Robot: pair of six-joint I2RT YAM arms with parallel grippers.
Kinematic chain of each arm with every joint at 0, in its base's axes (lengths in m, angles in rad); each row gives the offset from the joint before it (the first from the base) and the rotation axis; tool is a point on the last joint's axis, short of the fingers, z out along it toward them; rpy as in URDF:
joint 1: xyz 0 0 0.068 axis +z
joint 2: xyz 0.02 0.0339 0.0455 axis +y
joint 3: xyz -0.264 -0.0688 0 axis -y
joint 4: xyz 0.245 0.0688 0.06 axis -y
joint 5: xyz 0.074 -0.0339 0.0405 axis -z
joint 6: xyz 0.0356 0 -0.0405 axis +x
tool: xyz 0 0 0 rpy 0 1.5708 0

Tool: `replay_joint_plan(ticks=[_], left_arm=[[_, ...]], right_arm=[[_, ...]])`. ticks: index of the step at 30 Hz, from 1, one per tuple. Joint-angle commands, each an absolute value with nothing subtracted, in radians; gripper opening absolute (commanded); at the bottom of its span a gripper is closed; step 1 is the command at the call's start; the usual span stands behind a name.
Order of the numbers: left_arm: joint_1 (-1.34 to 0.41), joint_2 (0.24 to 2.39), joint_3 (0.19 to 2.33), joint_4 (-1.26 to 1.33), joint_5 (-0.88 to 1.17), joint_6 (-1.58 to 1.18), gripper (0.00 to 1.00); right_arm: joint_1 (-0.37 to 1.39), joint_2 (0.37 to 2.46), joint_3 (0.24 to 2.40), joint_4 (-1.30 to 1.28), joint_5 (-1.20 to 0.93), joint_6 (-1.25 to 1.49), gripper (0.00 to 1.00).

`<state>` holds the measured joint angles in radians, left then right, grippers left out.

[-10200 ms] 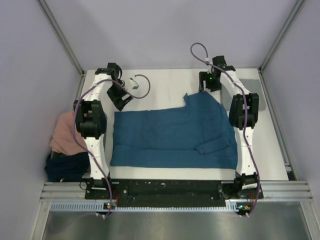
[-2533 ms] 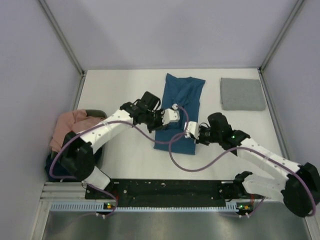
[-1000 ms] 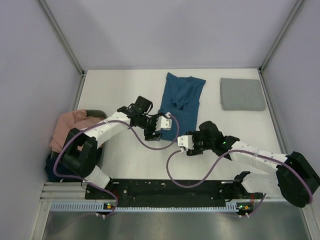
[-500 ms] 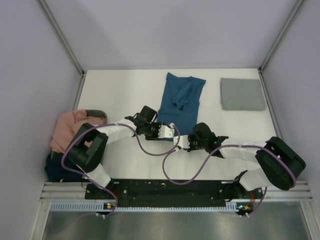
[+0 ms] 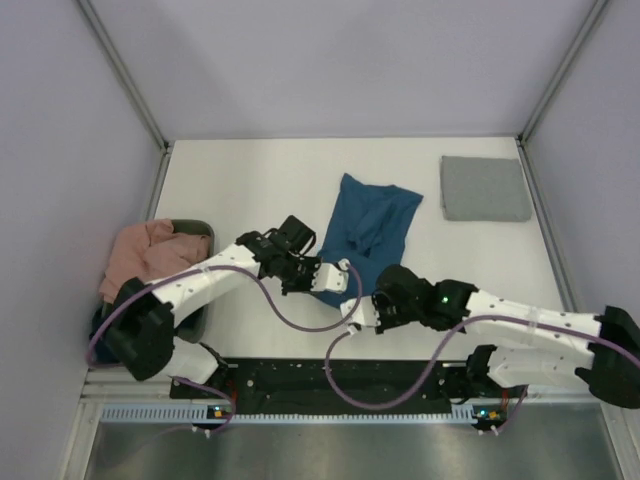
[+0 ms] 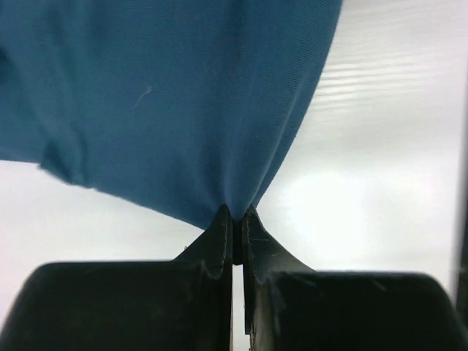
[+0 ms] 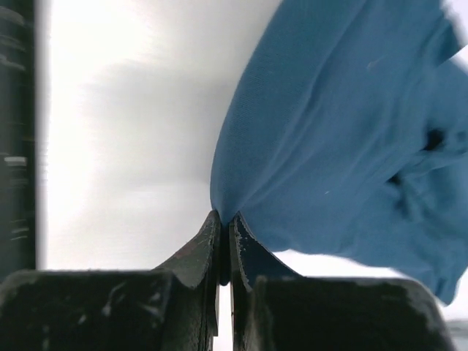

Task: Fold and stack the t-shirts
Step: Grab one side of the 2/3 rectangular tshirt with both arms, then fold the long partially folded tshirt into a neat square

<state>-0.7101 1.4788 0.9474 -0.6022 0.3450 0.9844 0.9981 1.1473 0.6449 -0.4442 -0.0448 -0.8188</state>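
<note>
The bench (image 5: 240, 180) carries everything, with both arms reaching over its near middle: the left arm (image 5: 215, 275) comes in from the left, and the right arm (image 5: 520, 315) lies low along the near edge.

Between them lies the teal shirt (image 5: 375, 225), already folded into a long narrow strip. Half a second ago it ran straight back towards the far edge. Now its far end has slid nearer and swung to the right, so the strip lies slanted at mid-bench. It has been dragged by its near end, which probably sets up the next fold, near end over far.

The pink shirt (image 5: 145, 255) sits in a loose heap at the left edge, unfolded and untouched. The grey shirt (image 5: 485, 188) lies folded flat at the far right, well apart from the teal one, and looks like the base of the stack.

The left jaws are pinched shut on a near corner of the teal shirt (image 6: 161, 95), the cloth fanning up from the tips. The right jaws are likewise clamped on the other near corner (image 7: 329, 146), with the hem pulled taut and lifted off the bench.
</note>
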Motion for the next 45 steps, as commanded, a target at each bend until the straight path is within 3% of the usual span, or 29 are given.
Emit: replay_joint_plan(ticks=[1,5,9,15,25,41,45], left_arm=[[-0.715,1.313,1.054,-1.117,0.518,0.942,0.00],[-0.719,1.227,1.201,-1.333,0.568,0.898,0.00],[-0.716,1.210,1.314,-1.281,0.526,0.810,0.00],[-0.715,1.395,1.365,-1.046,0.422,0.730,0.00],[-0.658,1.952,1.854,-1.095,0.328,0.692,0.00],[-0.650,2.210,1.983,-0.850,0.305,0.589,0.00],[-0.673,2.244,2.003,-0.763,0.279,0.516,0.11]], right_arm=[[1.187,0.948,0.807,-0.820,-0.103,-0.606,0.00],[1.264,0.856,0.942,-0.917,-0.192,-0.467,0.00],[1.227,0.816,0.983,-0.919,-0.134,-0.462,0.00],[0.769,0.817,0.943,-0.911,-0.285,-0.445,0.00],[0.348,1.123,0.900,-0.841,-0.368,-0.486,0.00],[0.213,1.485,0.899,-0.586,-0.285,-0.410,0.00],[0.184,1.561,0.911,-0.509,-0.252,-0.387,0.01]])
